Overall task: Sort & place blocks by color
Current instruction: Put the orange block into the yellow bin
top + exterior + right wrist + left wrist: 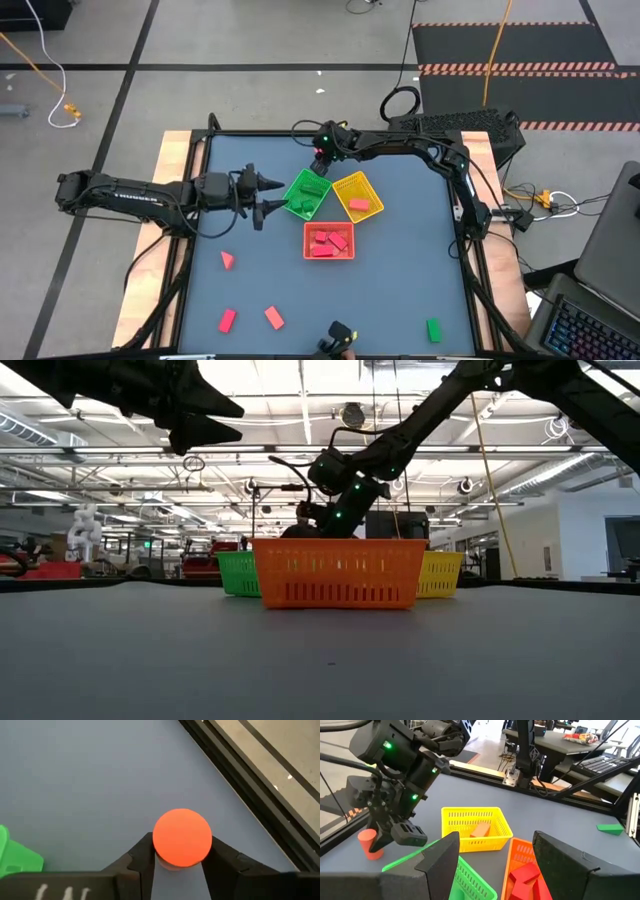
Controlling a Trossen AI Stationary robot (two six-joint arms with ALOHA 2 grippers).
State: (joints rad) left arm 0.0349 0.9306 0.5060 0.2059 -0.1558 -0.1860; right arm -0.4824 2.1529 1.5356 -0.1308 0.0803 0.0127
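A salmon-red cylinder stands upright near the table's far edge, also visible in the left wrist view. My right gripper is over it, pointing down, shut on it. My left gripper hovers open just left of the green tray, touching nothing. Green pieces lie in that tray, a salmon block in the yellow tray, and red blocks in the red tray. Loose on the table are a pink wedge, a red brick, a salmon brick and a green block. My right gripper holds the cylinder by its round side, pinched between the two fingers near their free ends. The fingers come from above, pointing down. The cylinder is upright, with its base on the table.
The three trays cluster at the table's middle, in the low view with the red one in front. The table's raised far rail runs close behind the cylinder. Bare tabletop lies to the right and in front of the trays.
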